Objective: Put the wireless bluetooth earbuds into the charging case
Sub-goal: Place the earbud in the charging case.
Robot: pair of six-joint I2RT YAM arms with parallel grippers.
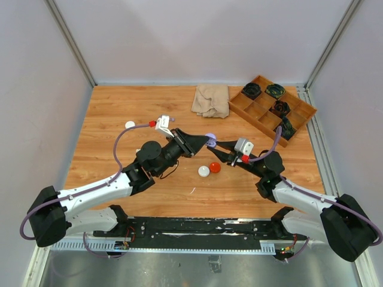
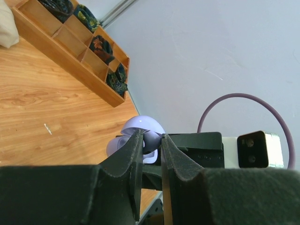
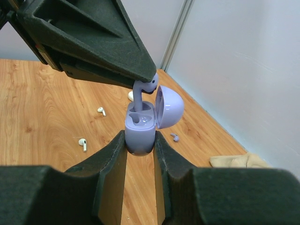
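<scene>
My right gripper (image 3: 139,141) is shut on a pale purple charging case (image 3: 139,130) and holds it above the table, its lid (image 3: 169,105) open to the right. My left gripper (image 2: 151,137) is shut on a pale purple earbud (image 3: 142,93), whose stem points down into the case's left slot. The earbud (image 2: 153,142) and the case (image 2: 140,123) also show in the left wrist view. In the top view both grippers meet at the case (image 1: 210,139) mid-table. Loose on the table lie two white earbuds (image 3: 101,111) (image 3: 83,144) and a purple one (image 3: 175,137).
A wooden compartment tray (image 1: 263,112) with dark items stands at the back right. A beige cloth (image 1: 210,100) lies beside it. A white round case (image 1: 204,171) and a red one (image 1: 215,167) sit just in front of the grippers. Another white case (image 1: 130,124) lies at the left.
</scene>
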